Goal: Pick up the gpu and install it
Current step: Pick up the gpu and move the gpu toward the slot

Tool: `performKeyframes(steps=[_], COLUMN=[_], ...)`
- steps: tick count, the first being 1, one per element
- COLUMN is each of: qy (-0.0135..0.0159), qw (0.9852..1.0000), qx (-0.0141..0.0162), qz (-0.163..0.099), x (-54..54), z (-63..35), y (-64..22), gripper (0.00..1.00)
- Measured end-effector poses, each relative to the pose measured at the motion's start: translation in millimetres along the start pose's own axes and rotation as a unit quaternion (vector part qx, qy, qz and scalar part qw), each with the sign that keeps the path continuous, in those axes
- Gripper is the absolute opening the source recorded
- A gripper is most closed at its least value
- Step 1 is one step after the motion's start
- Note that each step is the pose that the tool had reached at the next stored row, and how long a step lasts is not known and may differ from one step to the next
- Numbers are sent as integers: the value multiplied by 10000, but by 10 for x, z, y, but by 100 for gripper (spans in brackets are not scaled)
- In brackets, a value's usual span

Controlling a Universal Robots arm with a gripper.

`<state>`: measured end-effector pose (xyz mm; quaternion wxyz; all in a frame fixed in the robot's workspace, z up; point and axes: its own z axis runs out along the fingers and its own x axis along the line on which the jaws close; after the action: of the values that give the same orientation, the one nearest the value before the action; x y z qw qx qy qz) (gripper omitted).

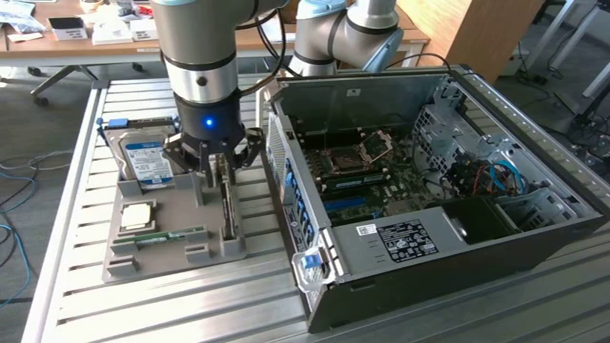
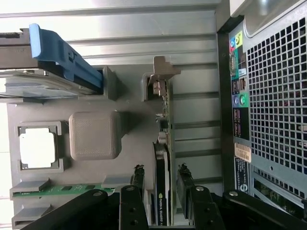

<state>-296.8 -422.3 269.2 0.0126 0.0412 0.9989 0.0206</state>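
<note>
The gpu [image 1: 228,209] stands on its long edge in a slot of the grey holder tray [image 1: 181,261]. In the wrist view the gpu [image 2: 162,158] shows as a thin dark card with a green board edge and a silver bracket [image 2: 163,71] at its far end. My gripper [image 1: 219,171] hangs straight over it, at the exterior view's left of the computer case. The gripper [image 2: 161,181] is open and straddles the card. One finger [image 2: 138,178] and the other finger [image 2: 185,181] stand on either side with a narrow gap to the card.
The tray also carries a hard drive [image 1: 143,161] with a blue-white label, a processor [image 1: 138,214] and a RAM stick [image 1: 157,238]. The open computer case [image 1: 496,236] with its motherboard [image 1: 367,175] lies on the slatted metal table [image 1: 153,314], close beside the tray.
</note>
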Motion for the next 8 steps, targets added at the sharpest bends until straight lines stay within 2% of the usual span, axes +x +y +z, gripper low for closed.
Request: performKeyframes(steps=[8], qy=[-1], qw=[10000], qx=[12], qz=[0], x=[-50], z=[12], y=[-9], gripper=[42])
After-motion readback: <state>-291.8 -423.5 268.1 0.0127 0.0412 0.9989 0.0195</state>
